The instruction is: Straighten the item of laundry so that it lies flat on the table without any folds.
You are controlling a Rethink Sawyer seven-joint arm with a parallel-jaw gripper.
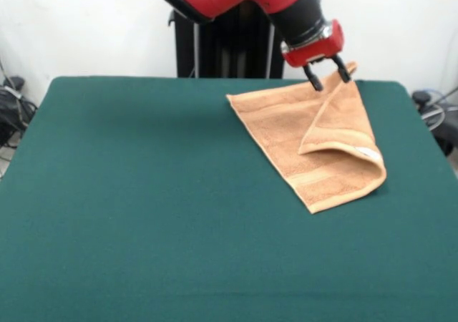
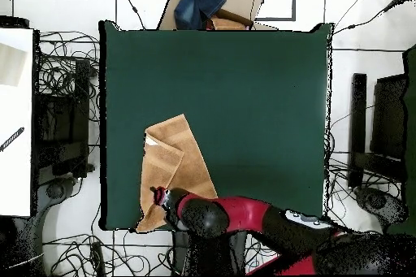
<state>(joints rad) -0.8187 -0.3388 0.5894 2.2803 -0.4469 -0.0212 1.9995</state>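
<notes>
The item of laundry (image 1: 315, 139) is an orange-tan towel lying at the far right of the table (image 1: 143, 193). Its right side is folded over into a triangular flap, with a small white label at the fold's lower edge. One corner of the towel rises to the table's far edge, just by my gripper (image 1: 329, 79). The gripper hovers there, open, its two dark fingers (image 1: 315, 83) apart with towel edge showing between them. In the overhead view the towel (image 2: 175, 164) lies near the lower left of the table (image 2: 244, 87), and the gripper (image 2: 158, 197) sits over its lower end.
A cardboard box with a blue cloth (image 2: 210, 4) sits beyond the table's top edge in the overhead view. Cables and dark equipment (image 2: 370, 127) line both sides of the table. The towel's corner lies very close to the table edge.
</notes>
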